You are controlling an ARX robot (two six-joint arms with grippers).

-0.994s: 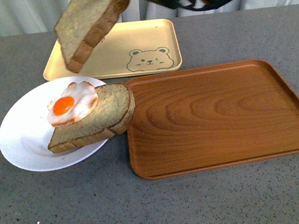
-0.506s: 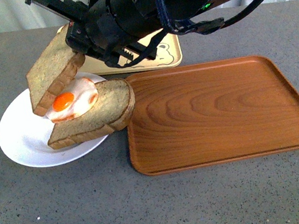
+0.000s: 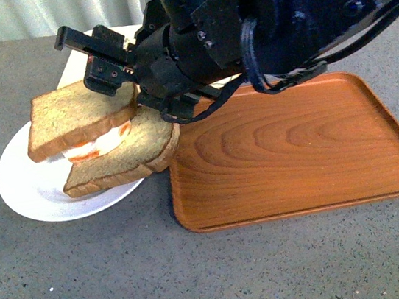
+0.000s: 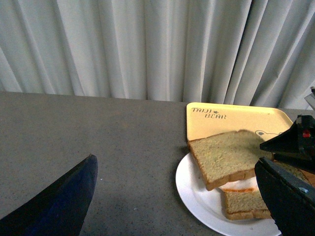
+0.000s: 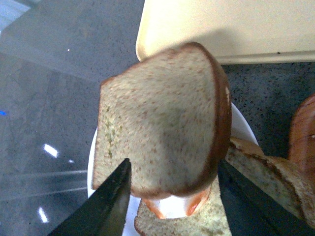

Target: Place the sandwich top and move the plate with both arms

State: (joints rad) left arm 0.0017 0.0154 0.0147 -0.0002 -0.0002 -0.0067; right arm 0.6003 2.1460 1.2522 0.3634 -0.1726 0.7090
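The front view looks down over the grey table from the robot's body. The left wrist view sits low, facing the curtains. The right wrist view looks down from close above the sandwich top. All three share the plate.

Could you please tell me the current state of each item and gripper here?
top slice: released, resting on the egg.
egg: covered, between the slices.
bottom slice: lying on the plate.
plate: on the table, ungripped.
right gripper: open, just above the top slice.
left gripper: open, holding nothing.
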